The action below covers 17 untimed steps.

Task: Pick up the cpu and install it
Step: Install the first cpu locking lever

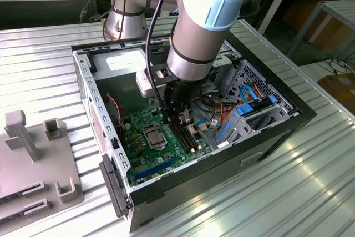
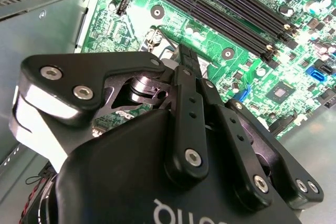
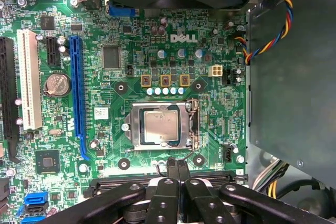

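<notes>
Exterior view: the pincer (image 1: pixel 178 119) is hung low over the motherboard (image 1: pixel 161 148), beside the socket (image 1: pixel 153 136). First wrist view: the cpu (image 3: pixel 160 127) is seen seated in the socket frame; pincer fingers (image 3: pixel 176 167) are pressed together, empty. Seating should be confirmed flush, judged from above.

Dull silver-grey metal on the cpu (image 3: pixel 160 127), smooth and faintly brushed, framed by the brighter steel socket (image 3: pixel 137 145) around it. Glossy green board for the motherboard (image 3: pixel 210 108), matt black plastic for the memory slots (image 2: pixel 220 3) beside the socket. Matt black metal links with shiny screw heads on the gripper (image 3: pixel 177 167). Painted grey sheet metal for the computer case (image 1: pixel 89 90) around the board. Ribbed, shiny aluminium on the table (image 1: pixel 310 192) beneath the case.
</notes>
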Each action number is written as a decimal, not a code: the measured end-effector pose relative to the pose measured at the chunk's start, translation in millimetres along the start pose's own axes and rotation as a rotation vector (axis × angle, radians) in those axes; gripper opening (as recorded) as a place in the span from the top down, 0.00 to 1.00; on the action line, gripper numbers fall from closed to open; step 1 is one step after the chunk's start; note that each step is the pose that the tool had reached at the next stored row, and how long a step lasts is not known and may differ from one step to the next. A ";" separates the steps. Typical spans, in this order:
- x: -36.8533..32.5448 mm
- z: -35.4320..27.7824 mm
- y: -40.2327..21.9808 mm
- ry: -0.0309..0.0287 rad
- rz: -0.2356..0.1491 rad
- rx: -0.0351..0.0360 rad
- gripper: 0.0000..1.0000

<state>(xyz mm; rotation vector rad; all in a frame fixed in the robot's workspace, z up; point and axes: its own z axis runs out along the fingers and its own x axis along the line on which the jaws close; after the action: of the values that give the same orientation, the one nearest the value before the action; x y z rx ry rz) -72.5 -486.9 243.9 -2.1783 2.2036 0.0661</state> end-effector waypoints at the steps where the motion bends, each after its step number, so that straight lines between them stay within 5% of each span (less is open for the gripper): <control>1: 0.0 0.0 0.0 0.0000 0.000 0.0000 0.89; 17: 1.6 0.2 0.0 0.0020 0.000 0.0001 0.89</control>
<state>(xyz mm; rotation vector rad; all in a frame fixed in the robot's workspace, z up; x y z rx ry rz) -72.5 -488.5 243.6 -2.1793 2.2046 0.0638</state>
